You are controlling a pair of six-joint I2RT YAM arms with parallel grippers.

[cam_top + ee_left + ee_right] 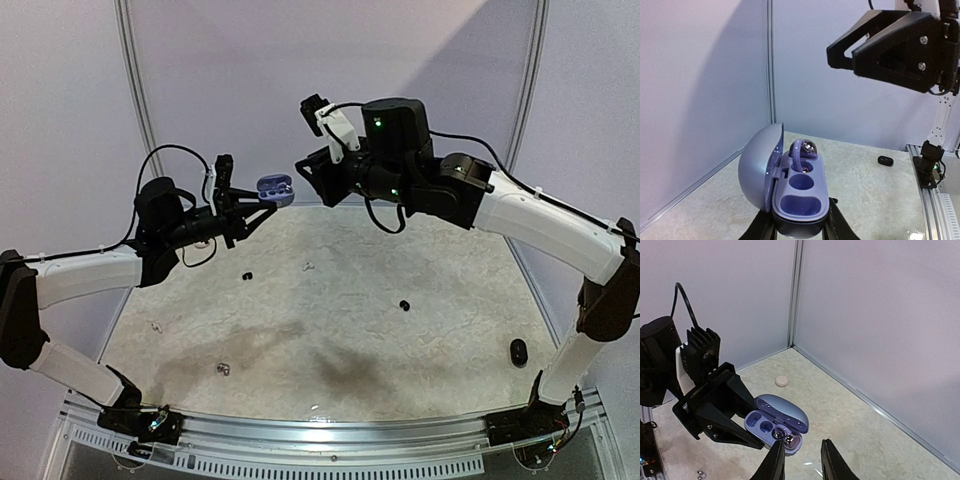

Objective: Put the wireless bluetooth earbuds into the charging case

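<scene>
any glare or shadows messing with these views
Top external: glare on the front rail, dark shadow patch on the table. Left wrist: open case sharp, soft shadow across the wall. Right wrist: small highlights on the earbud, no blur.

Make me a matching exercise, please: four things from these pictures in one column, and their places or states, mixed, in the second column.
1 purple case
2 silvery bud
3 black case
4 right gripper

A lying on the table
B open, holding nothing
C sticking up from the purple case
D held in the left gripper, lid open

Pairs: 1-D, 2-C, 3-A, 4-B
</scene>
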